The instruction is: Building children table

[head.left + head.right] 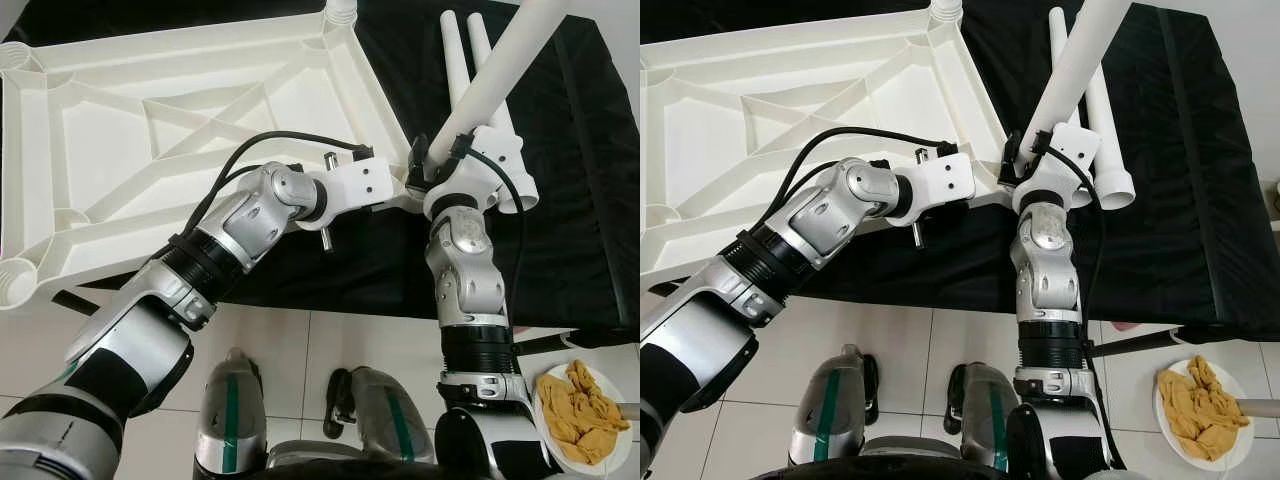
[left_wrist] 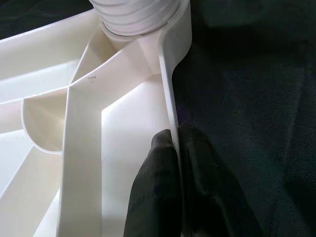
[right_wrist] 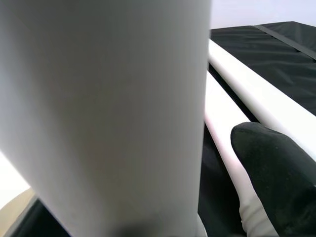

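Legs go into round holes at the corners of the upside-down white tabletop (image 1: 150, 130). The left hand (image 2: 178, 163) pinches the tabletop's thin edge, close below one corner hole (image 2: 136, 15). The right hand (image 1: 440, 160) grips a white leg (image 1: 500, 70), with two more legs (image 1: 1095, 110) lying just behind it. I think the leg should stand straight over the hole before pushing.

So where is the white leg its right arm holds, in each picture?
Left eye view: held leg, upper right, above right gripper.
Right eye view: top centre.
Left wrist view: tabletop rim instead.
Right wrist view: close up, at left.
Shared landmark: black cloth.
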Robot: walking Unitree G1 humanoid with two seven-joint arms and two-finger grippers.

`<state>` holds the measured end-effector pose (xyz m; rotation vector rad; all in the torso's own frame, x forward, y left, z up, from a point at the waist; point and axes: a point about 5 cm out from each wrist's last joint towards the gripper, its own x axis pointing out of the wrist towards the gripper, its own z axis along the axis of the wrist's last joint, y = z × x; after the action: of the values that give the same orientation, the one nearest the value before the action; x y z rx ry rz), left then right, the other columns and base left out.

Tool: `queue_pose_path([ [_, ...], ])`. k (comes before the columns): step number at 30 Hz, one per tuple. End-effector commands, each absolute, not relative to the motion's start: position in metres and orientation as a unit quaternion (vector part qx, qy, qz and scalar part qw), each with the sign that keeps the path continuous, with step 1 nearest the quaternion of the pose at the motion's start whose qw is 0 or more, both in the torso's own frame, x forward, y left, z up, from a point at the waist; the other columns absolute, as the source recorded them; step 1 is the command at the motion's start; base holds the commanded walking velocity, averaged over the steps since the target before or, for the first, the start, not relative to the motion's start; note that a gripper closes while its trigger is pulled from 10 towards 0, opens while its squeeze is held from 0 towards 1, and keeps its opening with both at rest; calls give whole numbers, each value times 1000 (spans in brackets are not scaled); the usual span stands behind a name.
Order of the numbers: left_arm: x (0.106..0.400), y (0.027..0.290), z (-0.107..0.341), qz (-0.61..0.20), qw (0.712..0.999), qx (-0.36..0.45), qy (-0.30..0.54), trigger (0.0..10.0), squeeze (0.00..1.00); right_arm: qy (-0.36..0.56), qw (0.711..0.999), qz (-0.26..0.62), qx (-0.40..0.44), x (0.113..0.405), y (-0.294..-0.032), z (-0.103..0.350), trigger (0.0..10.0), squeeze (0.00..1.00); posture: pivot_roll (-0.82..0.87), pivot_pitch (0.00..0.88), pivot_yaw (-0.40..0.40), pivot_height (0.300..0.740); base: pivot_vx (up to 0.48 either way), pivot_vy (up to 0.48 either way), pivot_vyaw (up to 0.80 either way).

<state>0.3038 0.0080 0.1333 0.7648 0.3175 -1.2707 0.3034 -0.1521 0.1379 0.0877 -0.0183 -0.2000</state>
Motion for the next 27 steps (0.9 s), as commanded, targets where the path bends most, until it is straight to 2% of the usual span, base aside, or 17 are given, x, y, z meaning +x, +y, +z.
queue_pose_path([
  [1, 287, 8, 110, -630, 660, 356, 202, 10000, 0, 12, 993, -109, 38, 304, -162, 130, 10000, 1000, 36, 22, -53, 740, 0, 0, 0],
  [4, 288, 9, 110, -629, 661, 357, 202, 10000, 0, 5, 996, -84, 43, 305, -162, 130, 10000, 1000, 36, 22, -51, 740, 0, 0, 0],
  [5, 289, 9, 110, -628, 661, 357, 202, 10000, 0, 6, 998, -44, 34, 306, -165, 128, 10000, 0, 34, 25, -47, 740, 0, 0, 0],
  [10, 290, 9, 112, -628, 662, 357, 200, 10000, 0, 11, 1000, -11, 10, 309, -177, 123, 10000, 0, 33, 25, -46, 740, 0, 0, 0],
  [15, 290, 9, 112, -628, 662, 358, 199, 10000, 0, -9, 997, 72, 10, 311, -182, 124, 10000, 0, 33, 24, -44, 740, 0, 0, 0],
  [21, 291, 9, 113, -627, 662, 359, 199, 10000, 0, -20, 980, 196, 0, 309, -183, 124, 10000, 0, 39, 23, -41, 740, 0, 0, 0],
  [27, 292, 10, 113, -626, 663, 360, 199, 10000, 0, -20, 966, 258, -2, 309, -186, 122, 10000, 0, 39, 21, -34, 740, 0, 0, 0],
])
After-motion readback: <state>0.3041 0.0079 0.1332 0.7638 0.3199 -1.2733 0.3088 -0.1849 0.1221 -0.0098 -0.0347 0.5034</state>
